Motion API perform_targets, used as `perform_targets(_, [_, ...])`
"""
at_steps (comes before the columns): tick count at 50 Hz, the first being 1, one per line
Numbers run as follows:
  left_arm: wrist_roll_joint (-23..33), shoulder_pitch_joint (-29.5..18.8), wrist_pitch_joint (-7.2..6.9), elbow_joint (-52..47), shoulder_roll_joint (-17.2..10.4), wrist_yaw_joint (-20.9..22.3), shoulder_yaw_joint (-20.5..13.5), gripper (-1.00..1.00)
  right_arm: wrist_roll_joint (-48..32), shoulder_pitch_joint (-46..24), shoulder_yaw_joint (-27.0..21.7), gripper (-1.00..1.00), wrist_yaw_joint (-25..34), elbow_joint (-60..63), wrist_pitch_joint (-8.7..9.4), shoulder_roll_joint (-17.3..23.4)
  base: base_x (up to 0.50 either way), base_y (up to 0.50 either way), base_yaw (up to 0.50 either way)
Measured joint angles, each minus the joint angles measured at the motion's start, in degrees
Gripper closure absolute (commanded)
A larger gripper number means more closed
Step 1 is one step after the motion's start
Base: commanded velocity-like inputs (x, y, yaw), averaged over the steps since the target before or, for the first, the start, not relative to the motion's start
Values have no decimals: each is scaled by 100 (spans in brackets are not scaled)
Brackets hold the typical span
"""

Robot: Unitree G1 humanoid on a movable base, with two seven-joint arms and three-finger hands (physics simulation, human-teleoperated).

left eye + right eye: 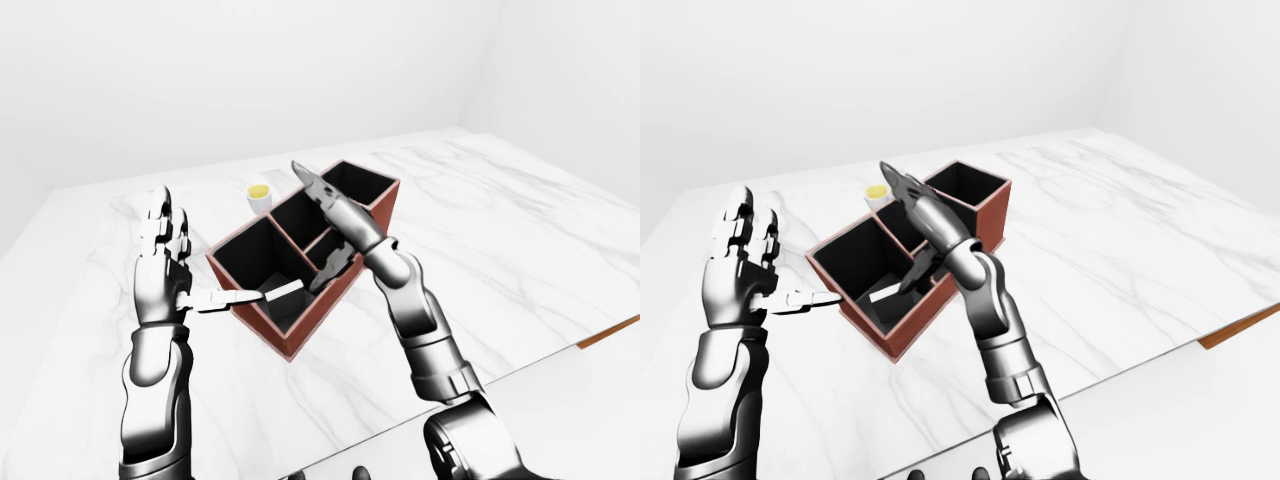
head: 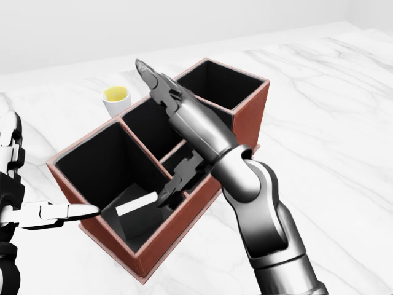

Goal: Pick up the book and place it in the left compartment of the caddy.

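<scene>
Book (image 2: 136, 203): lying inside left compartment of red caddy (image 2: 178, 243), released. Right hand (image 2: 178, 138): fingers spread above caddy, holding nothing. Left hand (image 1: 163, 255): open, beside caddy. Step: placement apparently complete; next, withdraw hands clear

Everything I see is bright and evenly lit, with no visible shadows under my arms on the marble table (image 1: 520, 230). The caddy (image 2: 242, 110) compartments read almost solid black inside. My metal forearms carry smooth highlights (no harsh glare). All three pictures are sharp, except for my blurred right hand.
</scene>
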State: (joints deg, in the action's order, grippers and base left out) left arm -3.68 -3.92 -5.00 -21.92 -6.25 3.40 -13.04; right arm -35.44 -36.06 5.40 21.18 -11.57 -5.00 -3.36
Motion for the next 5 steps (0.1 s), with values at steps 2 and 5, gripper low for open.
perform_targets(2, [6, 0, 0, -15, 3, -2, 5, -100, 274, 152, -72, -100, -43, 244, 0, 74, 0, 0, 0])
perform_targets(5, [15, 4, 0, -34, 8, -4, 11, -100, 712, 363, -176, -100, -124, 565, 0, 176, 0, 0, 0])
